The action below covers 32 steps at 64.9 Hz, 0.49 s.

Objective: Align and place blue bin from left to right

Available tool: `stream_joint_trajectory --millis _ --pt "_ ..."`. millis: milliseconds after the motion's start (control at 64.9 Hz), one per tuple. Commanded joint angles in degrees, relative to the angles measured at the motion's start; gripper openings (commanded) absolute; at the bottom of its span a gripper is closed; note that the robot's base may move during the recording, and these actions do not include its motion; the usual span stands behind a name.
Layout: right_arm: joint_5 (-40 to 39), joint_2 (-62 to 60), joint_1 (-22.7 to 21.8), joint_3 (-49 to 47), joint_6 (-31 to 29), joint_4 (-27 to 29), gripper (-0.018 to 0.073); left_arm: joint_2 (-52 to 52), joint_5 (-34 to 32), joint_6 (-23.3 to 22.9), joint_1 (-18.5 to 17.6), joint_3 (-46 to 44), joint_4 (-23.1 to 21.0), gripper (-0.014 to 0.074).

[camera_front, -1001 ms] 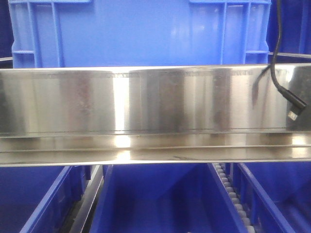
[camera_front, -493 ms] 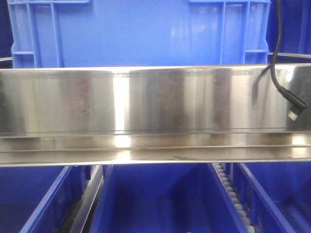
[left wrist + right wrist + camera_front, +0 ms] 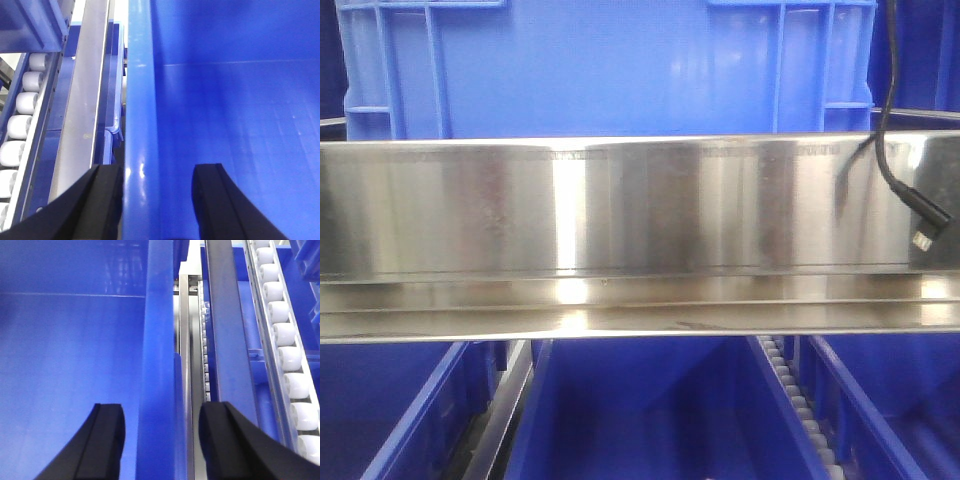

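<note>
The blue bin [image 3: 610,70] looks stiff, slick and empty, so probably light. The left pincer [image 3: 157,172] and right pincer [image 3: 162,412] straddle opposite rims, fingers apart; grip there.

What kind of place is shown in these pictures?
Probably a warehouse or factory storage rack: white roller tracks, a steel shelf beam, and the blue bin above lower blue tubs.
</note>
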Motion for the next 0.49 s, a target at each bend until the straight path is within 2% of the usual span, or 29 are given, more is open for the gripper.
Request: stream_joint_trajectory --millis 0,123,200,246,277,339,477 --pt "-0.5 -0.2 0.0 -0.6 0.1 -0.6 0.0241 -0.1 -0.1 -0.4 0.2 -0.4 0.3 0.0237" --pt "-0.5 -0.2 0.0 -0.6 0.1 -0.6 0.0144 -0.1 -0.1 -0.4 0.2 -0.4 0.3 0.0127" --pt "-0.1 -0.2 0.0 -0.6 0.1 -0.6 0.0020 -0.1 -0.1 -0.4 0.2 -0.4 0.3 0.0009" --pt "0.1 -0.2 0.0 -0.6 0.1 -0.6 -0.0085 -0.1 0.1 -0.4 0.2 -0.4 0.3 -0.0080" --pt "0.1 -0.2 0.0 -0.6 0.1 -0.6 -0.0095 -0.1 0.1 -0.4 0.2 -0.4 0.3 -0.0110" --pt "0.1 -0.2 0.0 -0.6 0.1 -0.6 -0.0066 -0.1 0.1 -0.4 0.2 -0.4 0.3 -0.0111" --pt "-0.1 -0.2 0.0 -0.6 0.1 -0.6 -0.0069 -0.1 0.0 -0.4 0.2 -0.4 0.3 -0.0111"
